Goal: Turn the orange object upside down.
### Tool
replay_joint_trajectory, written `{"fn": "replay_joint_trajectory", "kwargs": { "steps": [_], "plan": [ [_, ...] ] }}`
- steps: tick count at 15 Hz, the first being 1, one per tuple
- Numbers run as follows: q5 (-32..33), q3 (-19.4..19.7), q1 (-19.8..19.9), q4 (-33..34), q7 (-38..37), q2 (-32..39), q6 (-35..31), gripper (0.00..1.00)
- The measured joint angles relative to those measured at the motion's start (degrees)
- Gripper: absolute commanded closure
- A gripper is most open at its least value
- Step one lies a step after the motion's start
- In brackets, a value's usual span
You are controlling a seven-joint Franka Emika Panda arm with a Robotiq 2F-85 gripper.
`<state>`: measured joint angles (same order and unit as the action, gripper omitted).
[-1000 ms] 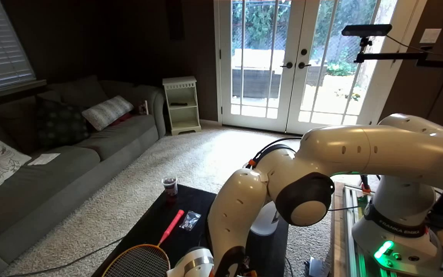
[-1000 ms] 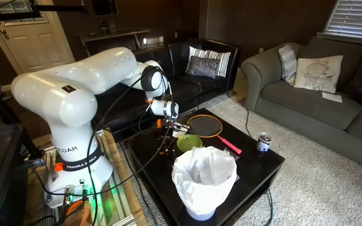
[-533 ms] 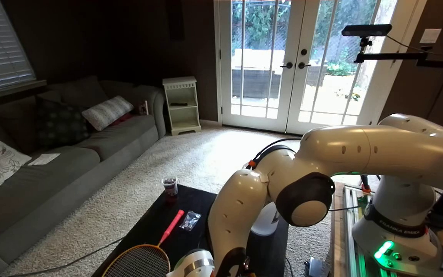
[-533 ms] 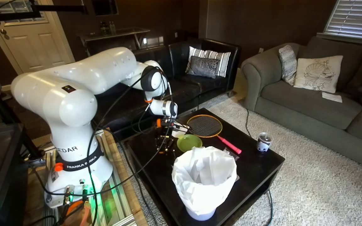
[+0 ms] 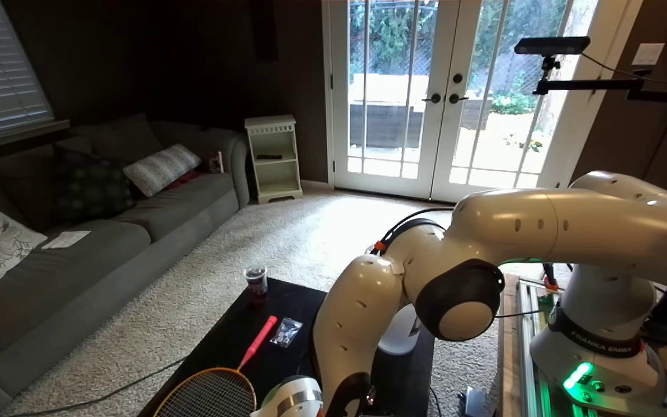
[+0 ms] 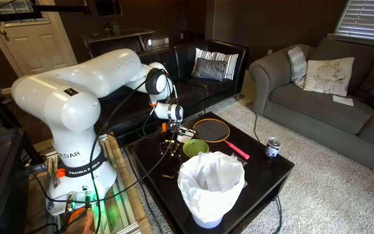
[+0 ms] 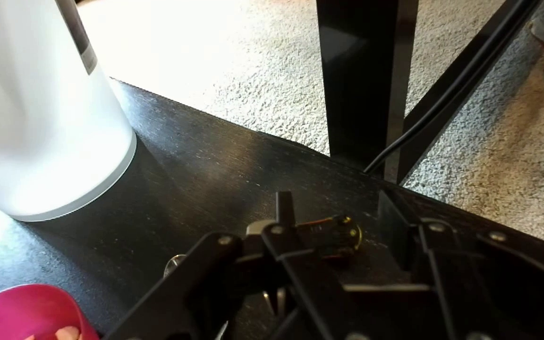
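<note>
The orange object [image 6: 167,175] shows in an exterior view as a small orange-yellow streak low on the black table [image 6: 261,178]. In the wrist view it is a small dark item with orange and yellow edges [image 7: 335,233], seen between the fingers and beyond them; the left finger hides its left end, and its full shape is too dark to tell. My gripper [image 7: 340,210] is open, its two fingers wide apart with nothing held. In an exterior view the gripper [image 6: 169,151] hangs above the table, apart from the object. The gripper is below the frame in the remaining exterior view.
A white bag-lined bin [image 6: 211,191] stands close by; its wall fills the wrist view's upper left [image 7: 55,156]. A magenta cup [image 7: 31,307] stands lower left. A green bowl [image 6: 195,148], a racket [image 6: 211,130] and a drink cup [image 6: 273,148] are on the table.
The fingers have spread apart. The orange patch that showed at the fingertips now shows lower, on the table and apart from them. The arm has hardly moved.
</note>
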<state>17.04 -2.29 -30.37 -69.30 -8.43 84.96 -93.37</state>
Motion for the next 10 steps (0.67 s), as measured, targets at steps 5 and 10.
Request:
{"fn": "replay_joint_trajectory", "kwargs": {
  "steps": [5,10],
  "plan": [
    [0.0,0.0,0.15,0.0,0.25,0.0,-0.39,0.0],
    [-0.66,-0.2,1.58,0.0,0.02,0.06,-4.83,0.0]
  ]
}}
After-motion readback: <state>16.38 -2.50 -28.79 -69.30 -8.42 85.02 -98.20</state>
